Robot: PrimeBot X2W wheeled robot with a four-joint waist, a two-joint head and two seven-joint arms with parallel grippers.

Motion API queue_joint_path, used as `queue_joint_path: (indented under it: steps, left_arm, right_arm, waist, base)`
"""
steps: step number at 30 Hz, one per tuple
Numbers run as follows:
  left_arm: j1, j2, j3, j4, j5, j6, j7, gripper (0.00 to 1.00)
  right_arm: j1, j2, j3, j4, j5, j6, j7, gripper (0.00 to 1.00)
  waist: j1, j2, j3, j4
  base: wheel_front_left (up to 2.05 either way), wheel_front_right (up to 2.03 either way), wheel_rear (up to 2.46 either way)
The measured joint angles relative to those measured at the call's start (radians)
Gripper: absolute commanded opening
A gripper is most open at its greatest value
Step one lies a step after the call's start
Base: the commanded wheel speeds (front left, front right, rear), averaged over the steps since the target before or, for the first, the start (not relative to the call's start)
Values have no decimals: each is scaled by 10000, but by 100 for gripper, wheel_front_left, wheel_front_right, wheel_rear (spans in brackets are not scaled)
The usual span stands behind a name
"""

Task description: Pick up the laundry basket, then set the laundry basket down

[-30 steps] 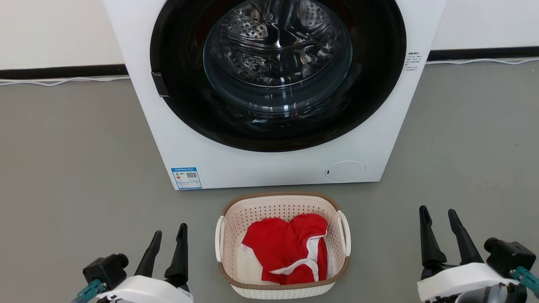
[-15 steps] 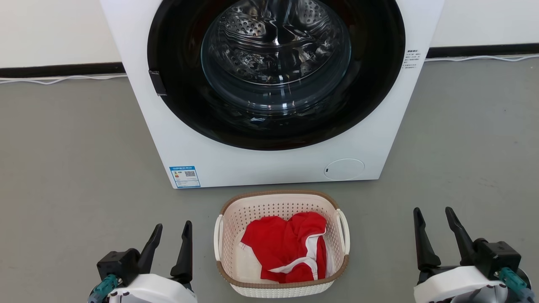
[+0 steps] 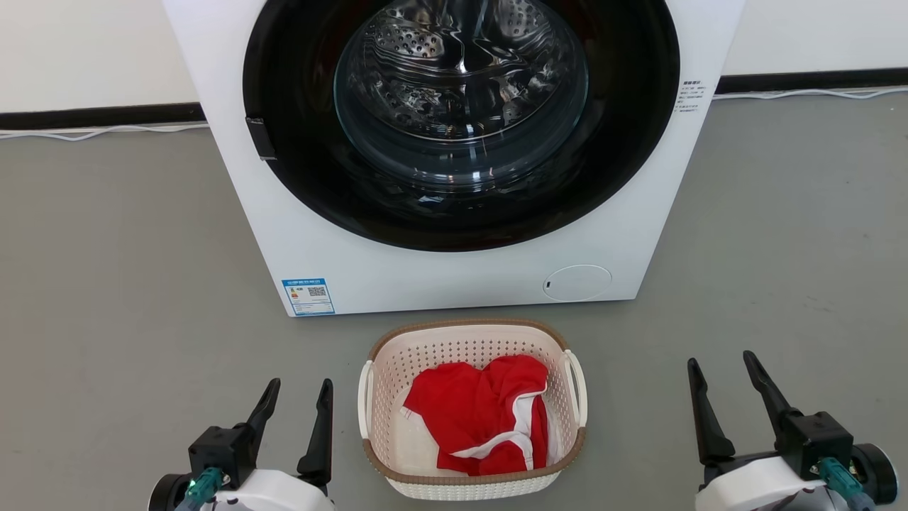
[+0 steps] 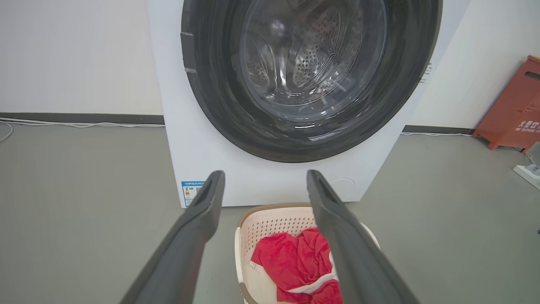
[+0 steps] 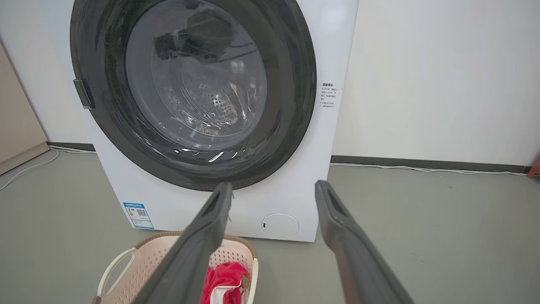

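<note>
Nearest us, our left gripper (image 3: 299, 387) and right gripper (image 3: 720, 362) flank the laundry basket (image 3: 461, 346), fingers apart and holding nothing. The basket sits on the floor (image 3: 128, 255), holding a crumpled red garment (image 3: 482, 419). Just beyond stands the washing machine (image 3: 425, 280).

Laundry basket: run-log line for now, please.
laundry basket: on floor, red garment inside | left gripper: open, not touching | right gripper: open, not touching

Bright, even light; glare streaks the washer door glass (image 3: 461, 92); wrist views bend, perhaps soften, at edges.
</note>
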Motion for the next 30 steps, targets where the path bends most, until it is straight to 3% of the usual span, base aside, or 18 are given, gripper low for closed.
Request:
queue_joint_path:
  steps: [16, 30]
  left_arm:
    - [-8, 4, 8, 148, 142, 0, -21, 100]
    - [-1277, -2, -184, 468, 155, 104, -52, 100]
  right_arm:
    - [-33, -2, -228, 232, -15, 2, -6, 100]
    - [-1329, -17, -245, 485, -21, 8, -8, 100]
  waist:
    - [0, 0, 89, 3]
    - [-1, 0, 1460, 41]
  base:
    - [0, 0, 0]
    - [0, 0, 0]
